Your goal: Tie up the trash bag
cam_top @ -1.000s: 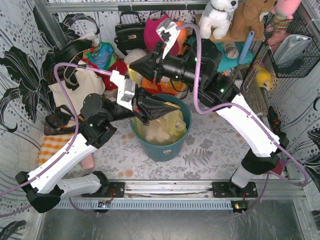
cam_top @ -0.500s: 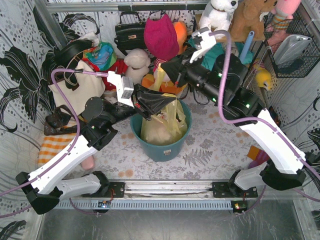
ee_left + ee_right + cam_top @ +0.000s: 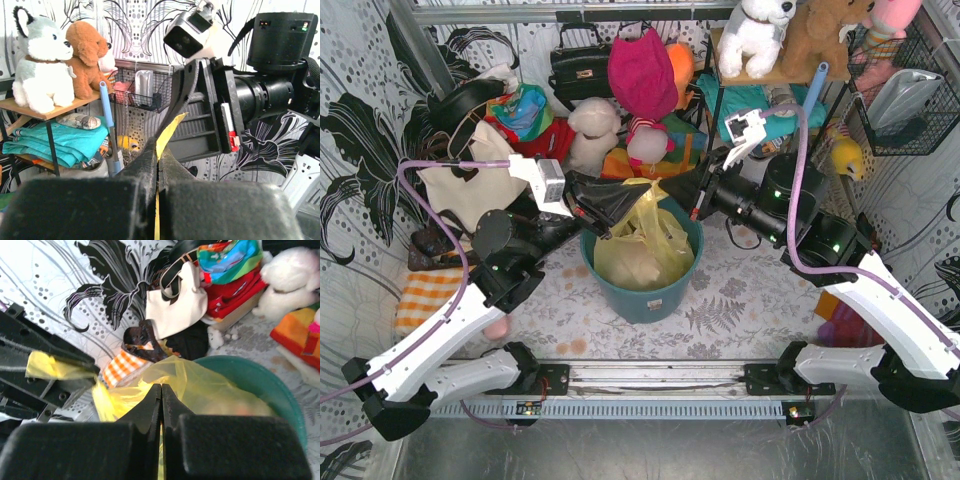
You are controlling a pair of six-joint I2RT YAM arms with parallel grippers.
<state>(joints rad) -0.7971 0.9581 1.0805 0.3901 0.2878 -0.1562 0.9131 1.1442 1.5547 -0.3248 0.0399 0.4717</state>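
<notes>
At the left edge of the counter (image 3: 740, 290) I see a cream tote bag (image 3: 455, 185). Just right of it, the left tool (image 3: 616, 210) is pressed together, pinching a strip of the trash bag (image 3: 642, 240). In its wrist view the yellow film runs up from between the fingers (image 3: 145, 160). The trash bag sits inside the teal bin (image 3: 665, 292) at the counter's centre. Its mouth is drawn up above the rim and pale paper shows through the plastic. Above the bin's far right rim, the right tool (image 3: 682, 188) is likewise pressed together on another strip of the bag's mouth, with film caught between its fingers (image 3: 147, 405). The two tools are near each other above the bin. Plush toys (image 3: 760, 30) sit on a shelf at the far right corner.
</notes>
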